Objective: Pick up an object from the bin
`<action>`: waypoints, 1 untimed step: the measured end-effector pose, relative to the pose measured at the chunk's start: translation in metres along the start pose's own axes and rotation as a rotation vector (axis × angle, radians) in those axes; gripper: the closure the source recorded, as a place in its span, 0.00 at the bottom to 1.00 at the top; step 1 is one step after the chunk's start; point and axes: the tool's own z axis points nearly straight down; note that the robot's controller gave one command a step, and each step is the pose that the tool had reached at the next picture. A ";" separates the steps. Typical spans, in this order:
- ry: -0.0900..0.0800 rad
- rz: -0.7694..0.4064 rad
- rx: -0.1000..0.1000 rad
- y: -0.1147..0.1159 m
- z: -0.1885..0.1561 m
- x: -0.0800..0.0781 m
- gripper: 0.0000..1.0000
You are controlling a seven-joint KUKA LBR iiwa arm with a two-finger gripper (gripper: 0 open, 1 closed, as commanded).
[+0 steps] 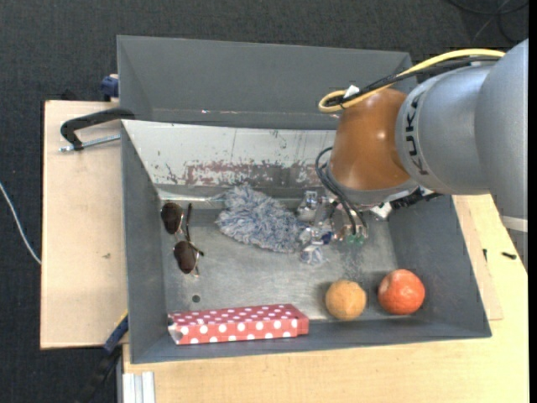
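My gripper (325,227) hangs low near the middle of the bin, at the right end of a crumpled blue-and-white cloth (252,217). Its fingertips sit right at the cloth's edge, and a bit of blue fabric shows around them. An orange-tan ball (345,300) and a red-orange ball (401,292) lie in front of the gripper, near the bin's front wall.
A pair of sunglasses (180,237) lies at the left side of the bin. A long red box with white dots (237,322) rests along the front wall. The arm with its orange cover reaches in from the right.
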 end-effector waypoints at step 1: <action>0.000 0.000 0.000 0.000 0.000 0.000 1.00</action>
